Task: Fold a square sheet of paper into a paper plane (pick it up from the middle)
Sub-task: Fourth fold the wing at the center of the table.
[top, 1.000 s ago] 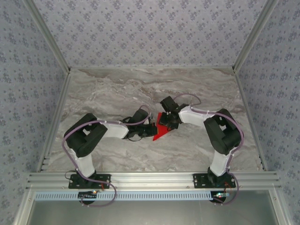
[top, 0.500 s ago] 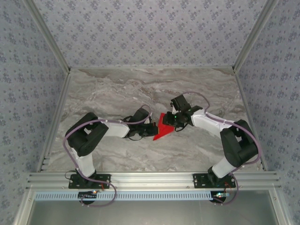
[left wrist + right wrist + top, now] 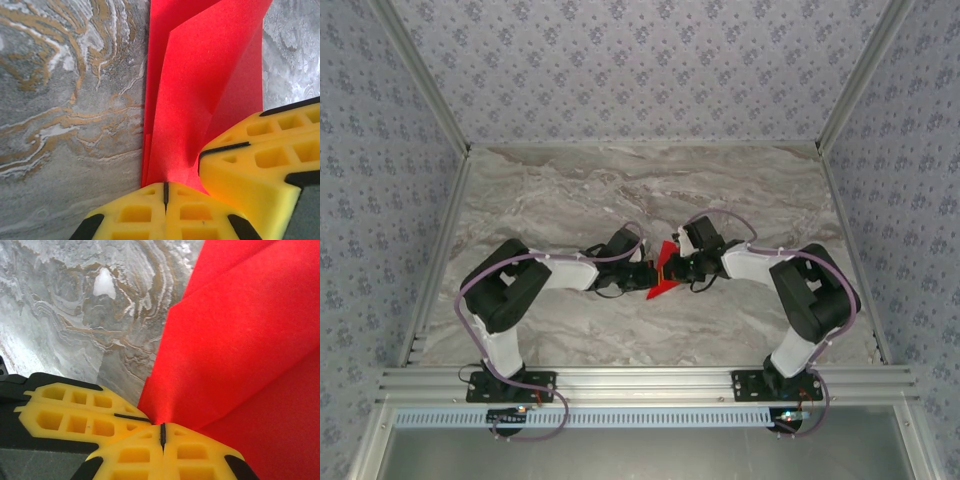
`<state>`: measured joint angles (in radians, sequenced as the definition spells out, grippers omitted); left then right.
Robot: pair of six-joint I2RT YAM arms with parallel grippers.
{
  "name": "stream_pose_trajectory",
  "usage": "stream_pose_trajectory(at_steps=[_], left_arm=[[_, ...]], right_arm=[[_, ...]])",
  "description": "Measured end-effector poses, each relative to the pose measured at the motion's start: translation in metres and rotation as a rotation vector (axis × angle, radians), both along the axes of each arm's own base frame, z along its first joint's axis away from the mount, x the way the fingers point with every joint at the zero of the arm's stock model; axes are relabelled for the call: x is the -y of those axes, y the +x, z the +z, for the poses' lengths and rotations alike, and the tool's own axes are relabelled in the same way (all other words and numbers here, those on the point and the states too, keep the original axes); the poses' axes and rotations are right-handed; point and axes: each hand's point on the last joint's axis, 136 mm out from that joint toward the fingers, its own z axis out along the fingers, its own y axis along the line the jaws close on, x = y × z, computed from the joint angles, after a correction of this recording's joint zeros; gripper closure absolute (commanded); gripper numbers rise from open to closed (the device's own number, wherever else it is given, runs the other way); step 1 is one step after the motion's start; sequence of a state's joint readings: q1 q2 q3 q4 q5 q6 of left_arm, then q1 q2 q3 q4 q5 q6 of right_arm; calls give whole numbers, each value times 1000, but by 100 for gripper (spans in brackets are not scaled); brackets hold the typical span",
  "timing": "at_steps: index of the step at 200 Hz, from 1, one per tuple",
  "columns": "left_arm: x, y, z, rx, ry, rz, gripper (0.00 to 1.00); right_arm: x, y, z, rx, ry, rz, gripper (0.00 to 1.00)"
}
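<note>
The sheet of paper (image 3: 665, 273) lies mid-table (image 3: 570, 190), at both grippers. The left gripper (image 3: 646, 277) touches its left side; the right gripper (image 3: 685, 268) the same side.

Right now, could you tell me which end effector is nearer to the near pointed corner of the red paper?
Left. The left end effector is shut on the red paper at its left side, close to that corner; the right end effector grips it right beside the left one, slightly farther off.
</note>
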<state>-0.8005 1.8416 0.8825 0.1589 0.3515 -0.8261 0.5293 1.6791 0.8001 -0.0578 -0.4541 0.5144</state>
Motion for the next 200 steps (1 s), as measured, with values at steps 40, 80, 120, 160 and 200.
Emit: stream_pose_trajectory(at_steps=[40, 80, 120, 160, 200], left_arm=[[0, 0, -1, -5, 12, -6, 100], [0, -1, -1, -3, 27, -18, 100], [3, -2, -2, 11, 41, -33, 100], [3, -2, -2, 18, 44, -40, 100], [3, -2, -2, 22, 52, -42, 100]], right_arm=[[-2, 2, -10, -9, 6, 15, 97], [1, 5, -11, -23, 24, 8, 96], [19, 19, -11, -33, 36, -52, 96], [48, 42, -11, -28, 29, -153, 96], [51, 47, 8, 42, 35, -165, 95]])
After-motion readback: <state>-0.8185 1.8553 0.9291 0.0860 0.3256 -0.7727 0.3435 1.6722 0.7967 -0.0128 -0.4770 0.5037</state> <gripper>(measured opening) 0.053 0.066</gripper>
